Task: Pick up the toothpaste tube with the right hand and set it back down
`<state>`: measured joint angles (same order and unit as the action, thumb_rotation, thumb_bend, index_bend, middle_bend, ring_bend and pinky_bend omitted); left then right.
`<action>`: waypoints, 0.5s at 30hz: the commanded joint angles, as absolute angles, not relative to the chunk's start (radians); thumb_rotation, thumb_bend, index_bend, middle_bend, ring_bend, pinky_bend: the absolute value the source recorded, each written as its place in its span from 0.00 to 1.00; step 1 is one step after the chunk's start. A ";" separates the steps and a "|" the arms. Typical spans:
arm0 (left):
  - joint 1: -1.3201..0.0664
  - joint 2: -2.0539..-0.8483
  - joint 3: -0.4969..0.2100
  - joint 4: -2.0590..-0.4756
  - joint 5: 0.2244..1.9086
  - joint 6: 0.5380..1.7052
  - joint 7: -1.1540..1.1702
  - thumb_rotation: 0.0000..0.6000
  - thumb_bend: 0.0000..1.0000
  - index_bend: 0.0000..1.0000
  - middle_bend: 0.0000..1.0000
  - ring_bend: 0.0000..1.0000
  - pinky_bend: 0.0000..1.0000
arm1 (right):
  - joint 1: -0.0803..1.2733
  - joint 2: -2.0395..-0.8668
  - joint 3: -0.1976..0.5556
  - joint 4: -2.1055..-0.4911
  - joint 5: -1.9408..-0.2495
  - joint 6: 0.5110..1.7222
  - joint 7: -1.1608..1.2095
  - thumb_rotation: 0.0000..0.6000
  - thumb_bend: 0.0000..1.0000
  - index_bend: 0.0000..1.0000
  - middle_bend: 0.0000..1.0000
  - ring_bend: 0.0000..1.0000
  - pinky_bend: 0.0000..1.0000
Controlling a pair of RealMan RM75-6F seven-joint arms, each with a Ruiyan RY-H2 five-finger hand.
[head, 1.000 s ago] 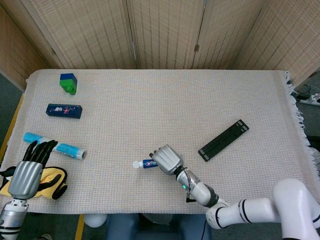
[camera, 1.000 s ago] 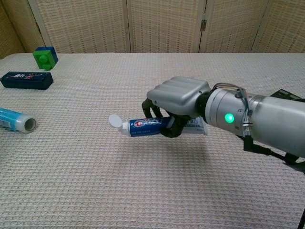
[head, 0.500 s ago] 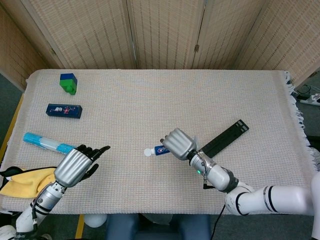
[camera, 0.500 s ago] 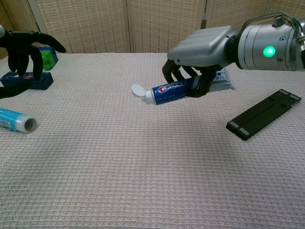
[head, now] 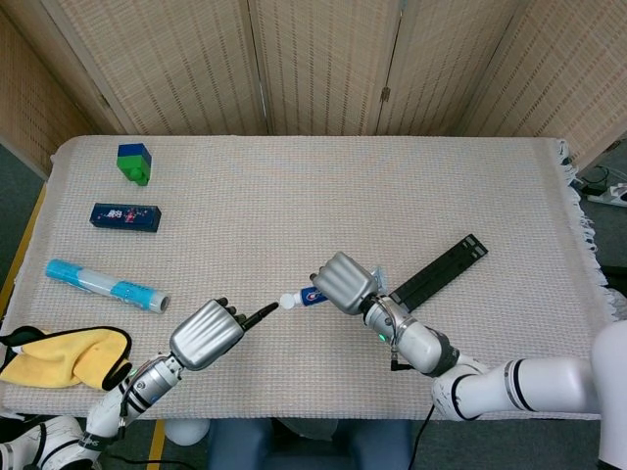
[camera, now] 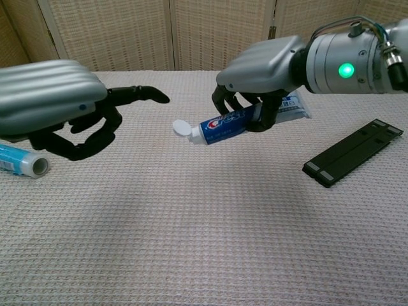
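- We see a desk (head: 294, 186) covered by a cream woven cloth with a fringe along its right edge; behind it stands a folding screen (head: 323, 64) of pale woven panels.
- Our right hand (head: 342, 282) holds the toothpaste tube (camera: 229, 123) clear of the cloth, fingers (camera: 262, 114) wrapped around its blue body, white cap pointing toward our left side.
- The tube carries red-and-white lettering on blue; it reads "Crest".
- Our left hand (head: 207, 333) hovers near the front edge holding nothing, one finger stretched toward the cap, the others loosely curled.
- A black bar (head: 438, 273) lies just beyond the right hand.
- On the left lie a green-and-blue block (head: 134, 163), a dark blue box (head: 125, 216) with unreadable print, a light blue tube (head: 106, 285) and a yellow cloth (head: 69, 354).
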<state>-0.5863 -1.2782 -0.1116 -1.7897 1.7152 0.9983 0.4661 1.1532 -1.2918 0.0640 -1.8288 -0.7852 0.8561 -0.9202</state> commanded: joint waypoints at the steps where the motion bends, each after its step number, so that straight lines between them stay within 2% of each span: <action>1: -0.601 -1.301 -0.105 -1.780 1.689 0.976 0.492 1.00 0.69 0.11 0.75 0.76 0.70 | 1.155 -1.296 0.058 -1.828 -0.791 0.862 -0.910 1.00 0.75 0.70 0.63 0.66 0.64; 15: -0.623 -1.346 -0.084 -1.738 1.609 0.958 0.548 1.00 0.70 0.10 0.75 0.76 0.70 | 1.152 -1.296 0.033 -1.831 -0.824 0.867 -0.846 1.00 0.75 0.72 0.64 0.67 0.64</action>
<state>-0.6221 -1.3448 -0.0867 -1.7428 1.6102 0.9565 0.5471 1.1554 -1.2984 0.0345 -1.8292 -0.8167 0.8691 -0.8567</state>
